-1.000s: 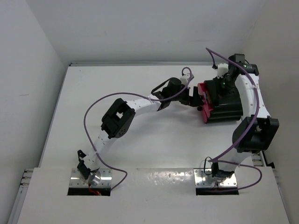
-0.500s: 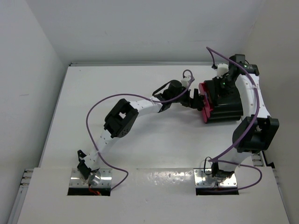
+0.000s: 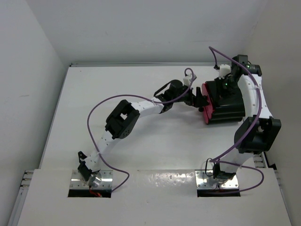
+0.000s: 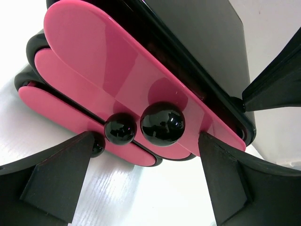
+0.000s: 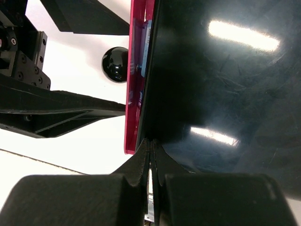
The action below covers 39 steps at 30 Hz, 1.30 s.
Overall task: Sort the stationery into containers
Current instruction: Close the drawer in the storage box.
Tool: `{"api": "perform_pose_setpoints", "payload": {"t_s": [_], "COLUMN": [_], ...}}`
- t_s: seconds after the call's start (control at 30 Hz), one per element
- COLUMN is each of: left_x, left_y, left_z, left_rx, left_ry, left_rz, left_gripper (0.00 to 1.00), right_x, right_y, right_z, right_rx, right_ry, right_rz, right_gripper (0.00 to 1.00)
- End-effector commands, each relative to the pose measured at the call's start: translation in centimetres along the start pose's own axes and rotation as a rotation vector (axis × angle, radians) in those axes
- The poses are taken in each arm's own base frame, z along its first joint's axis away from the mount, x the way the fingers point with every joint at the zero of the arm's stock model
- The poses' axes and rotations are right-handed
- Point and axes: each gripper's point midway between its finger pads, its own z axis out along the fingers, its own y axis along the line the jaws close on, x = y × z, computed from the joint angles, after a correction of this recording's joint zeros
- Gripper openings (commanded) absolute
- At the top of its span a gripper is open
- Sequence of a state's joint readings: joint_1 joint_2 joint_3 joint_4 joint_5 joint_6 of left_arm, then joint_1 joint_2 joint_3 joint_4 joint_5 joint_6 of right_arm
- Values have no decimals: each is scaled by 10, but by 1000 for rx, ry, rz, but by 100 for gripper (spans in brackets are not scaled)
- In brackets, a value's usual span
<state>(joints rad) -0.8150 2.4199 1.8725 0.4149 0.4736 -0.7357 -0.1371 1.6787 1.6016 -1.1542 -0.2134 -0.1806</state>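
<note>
One table (image 3: pixel 94 94): white, fills most of the top view; we see both arm bases at its lower edge.
Left arm (image 3: pixel 141 107): white and black, runs from lower left up to centre right, ends just left of the drawers.
Right arm (image 3: pixel 257 101): arcs up the right side of the frame and bends over the black box from the upper right.
Black box (image 3: pixel 230 103): upper right of the table in the top view, glossy; fills the right half of the right wrist view.
Drawers (image 4: pixel 117 70): magenta-pink fronts, we count three, stacked on the box's left face. They fill the centre of the left wrist view. Contents mostly hidden behind the fronts, but something bluish shows in the top drawer. Fully pushed in or not, we cannot tell.
Cables (image 3: pixel 89 118): purple, one looping off each arm.
Left gripper (image 4: pixel 143 141): spread wide, holding nothing. Its fingers (image 4: pixel 56 176) sit lower left and lower right in its wrist view, drawer fronts between them. Touching or not, we cannot tell.
Right gripper (image 5: pixel 150 143): fingers pressed together, nothing between them. Tips at bottom centre of its wrist view, right by the seam between the magenta front edge and the box wall.
Knobs (image 4: pixel 162 124): round, shiny black, three. The biggest-looking is at centre of the left wrist view, the second just left of it, the third lower left and partly behind a finger. One shows upper left in the right wrist view.
</note>
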Motion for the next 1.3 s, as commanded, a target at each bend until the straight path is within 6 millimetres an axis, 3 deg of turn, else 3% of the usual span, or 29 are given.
{"api": "perform_pose_setpoints", "payload": {"t_s": [0.0,0.17,0.47,0.8,1.0,1.03,1.07,1.1,1.17,1.27], "left_x": [-13,-4,-10,-9,-27,-37,-39,-54,-62,-68], "left_y": [-24,-17,-32,-25,-11,-16,-7,-16,-9,-12], "left_z": [8,12,20,21,-4,-10,-18,-26,-40,-72], "left_rx": [67,38,95,57,22,24,3,4,-41,-78], "left_ry": [-40,-31,-76,-72,-98,-109,-105,-118,-99,-67], "left_rz": [52,45,38,40,5,14,16,37,61,71], "left_gripper": [100,100,100,100,100,100,100,100,100,100], "right_x": [44,45,50,52,47,46,45,42,36,8], "right_y": [2,4,7,9,9,8,7,6,5,-1], "right_z": [25,27,27,29,23,22,21,19,14,-4], "right_rx": [-42,-56,-70,-80,-72,-68,-64,-58,-50,-15], "right_ry": [213,221,228,225,211,208,201,189,169,80], "right_rz": [41,50,52,54,48,45,45,41,44,29], "right_gripper": [0,0,0,0,0,0,0,0,0,0]}}
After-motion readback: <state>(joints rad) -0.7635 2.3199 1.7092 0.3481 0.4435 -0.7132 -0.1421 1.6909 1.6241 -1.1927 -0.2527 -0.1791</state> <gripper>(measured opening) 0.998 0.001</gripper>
